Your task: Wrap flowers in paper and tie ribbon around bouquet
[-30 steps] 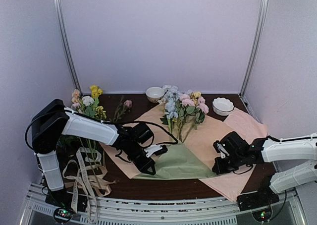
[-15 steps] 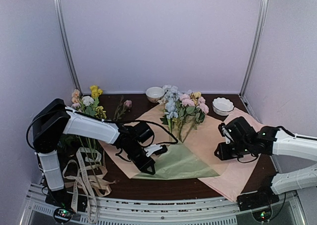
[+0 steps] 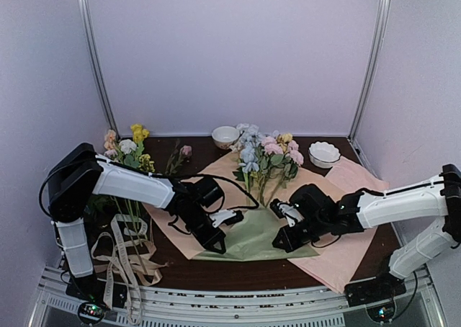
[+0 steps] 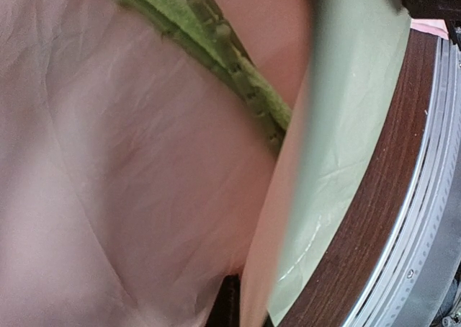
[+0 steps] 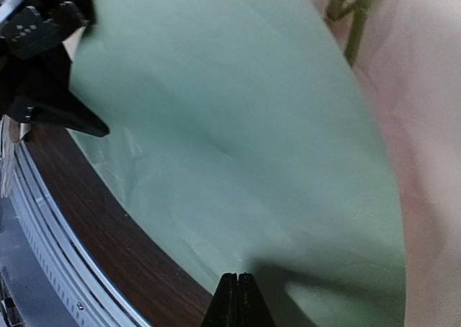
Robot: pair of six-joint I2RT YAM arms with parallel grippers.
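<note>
item: the paper (image 3: 317, 197), peach face up, spread across the middle of the dark table (image 3: 216, 273). its near corner was folded over, showing an olive-green flap (image 3: 256, 239).
edges: the flap's near edge lay just inside the table's near edge, a thin strip of bare wood between it and the metal rail (image 3: 238, 296).
open room: bare peach paper between the flap and the blooms; bare wood beside the left bowl.
left gripper (image 3: 217, 245): at the flap's left corner, jaws clamped on the paper's edge; its fingers were mostly hidden by paper in its own wrist view.
right gripper (image 3: 282, 242): low over the flap's right part, fingers (image 5: 229, 305) pressed together, nothing between them.
the flowers (image 3: 266, 158): on the paper's far half, stems pointing toward the flap, stem ends partly hidden.
also: loose flowers (image 3: 130, 150) far left; ribbons (image 3: 119, 258) tangled near left, lettering too small to read; pink sheet (image 3: 353, 186) partly under the paper; two white bowls (image 3: 225, 135) (image 3: 323, 154) at the back.
</note>
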